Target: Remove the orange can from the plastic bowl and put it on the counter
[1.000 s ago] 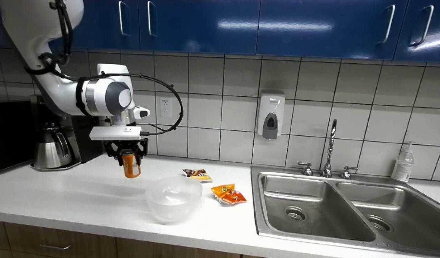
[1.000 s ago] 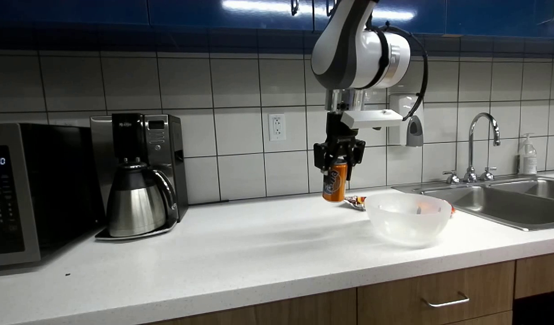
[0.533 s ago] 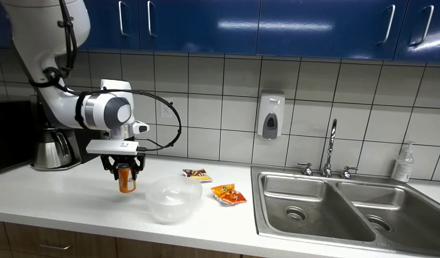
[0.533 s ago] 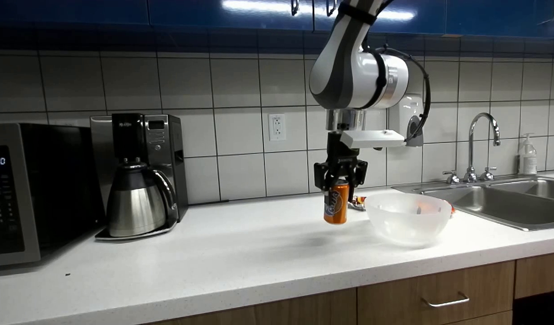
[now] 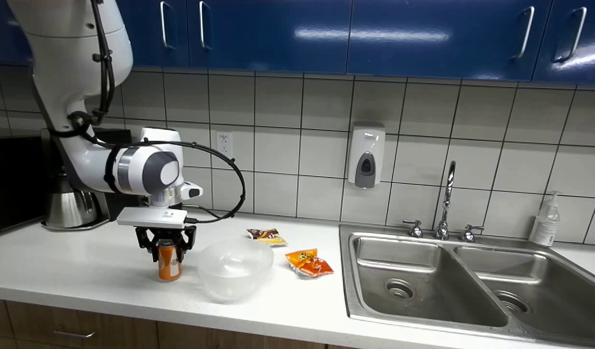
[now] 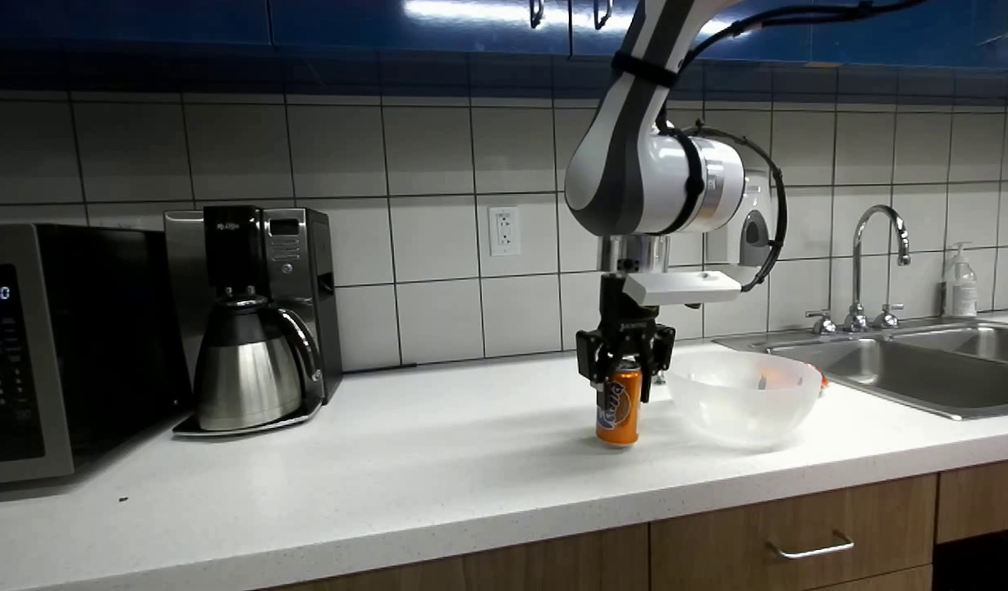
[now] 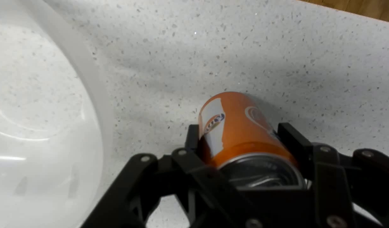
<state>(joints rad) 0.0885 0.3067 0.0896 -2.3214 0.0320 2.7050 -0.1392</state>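
Note:
The orange can (image 5: 170, 269) stands upright between the fingers of my gripper (image 5: 168, 256), seen in both exterior views (image 6: 618, 417). In the wrist view the gripper's fingers (image 7: 239, 134) press both sides of the can (image 7: 239, 120), and its silvery top faces the camera. The can's base is at or just above the counter (image 5: 84, 266); I cannot tell if it touches. The clear plastic bowl (image 5: 235, 276) is beside the can and apart from it, on the sink side. The bowl's wall (image 7: 98, 95) fills the left of the wrist view.
Two snack packets (image 5: 267, 236) (image 5: 309, 263) lie beyond the bowl, near the steel double sink (image 5: 347, 271). A coffee maker (image 6: 249, 328) and a microwave (image 6: 85, 345) stand at the other end. The counter's front edge (image 6: 504, 525) is near the can.
My gripper has moved down with the orange can in it, from well above the counter to counter level beside the bowl. The bowl and the packets have not moved.

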